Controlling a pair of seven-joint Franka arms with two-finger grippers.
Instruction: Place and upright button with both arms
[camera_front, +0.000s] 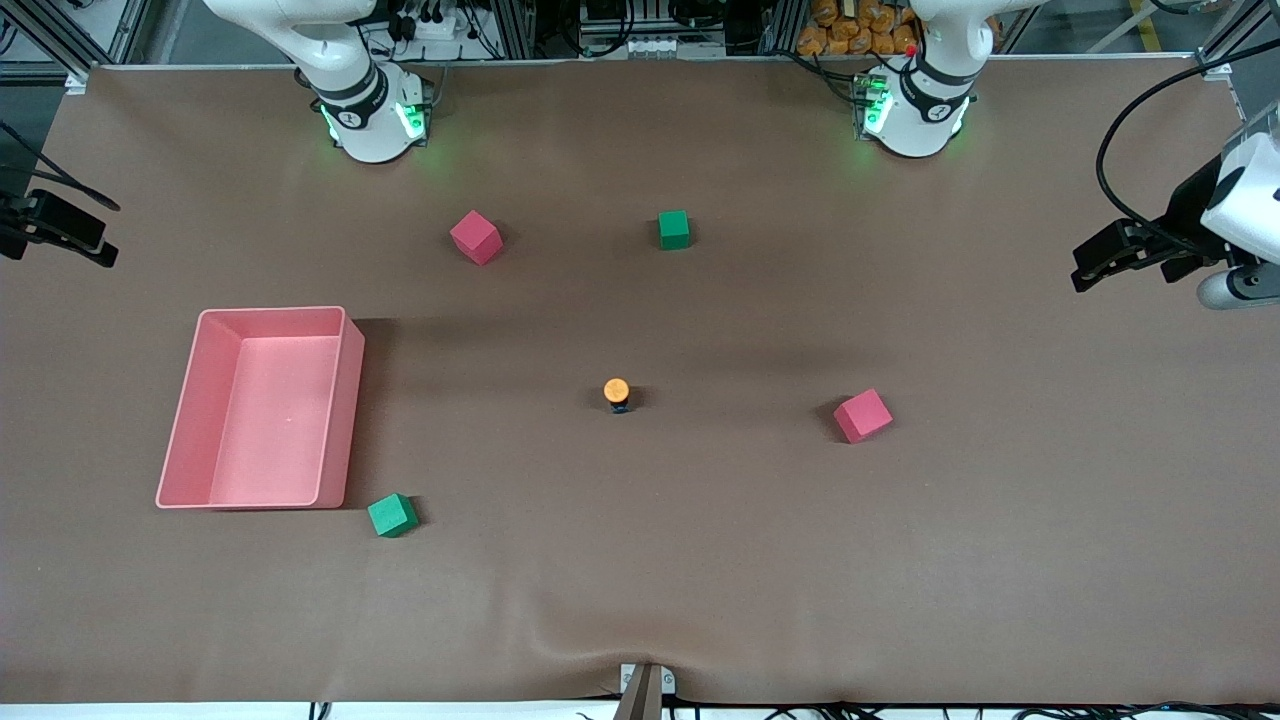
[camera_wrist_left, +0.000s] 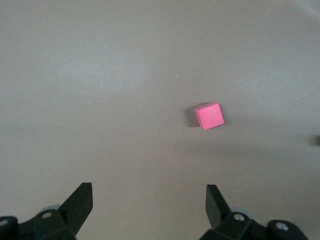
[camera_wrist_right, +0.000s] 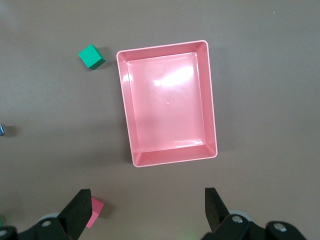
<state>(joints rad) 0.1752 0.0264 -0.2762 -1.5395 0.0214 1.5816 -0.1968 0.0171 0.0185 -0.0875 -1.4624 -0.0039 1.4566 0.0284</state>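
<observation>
The button (camera_front: 617, 392) stands near the middle of the table with its orange cap up and its dark body below. Neither gripper touches it. My left gripper (camera_front: 1120, 262) hangs high over the left arm's end of the table. In the left wrist view the left gripper (camera_wrist_left: 149, 200) is open and empty over bare mat, with a pink cube (camera_wrist_left: 210, 116) ahead of it. My right gripper (camera_front: 70, 240) hangs high over the right arm's end. Seen from the right wrist, the right gripper (camera_wrist_right: 147, 205) is open and empty, with the pink bin (camera_wrist_right: 212, 100) below it.
A pink bin (camera_front: 350, 400) lies toward the right arm's end, with a green cube (camera_front: 392, 515) at its corner nearest the camera. Another pink cube (camera_front: 475, 236) and green cube (camera_front: 673, 229) sit closer to the bases. A pink cube (camera_front: 862, 415) lies beside the button toward the left arm's end.
</observation>
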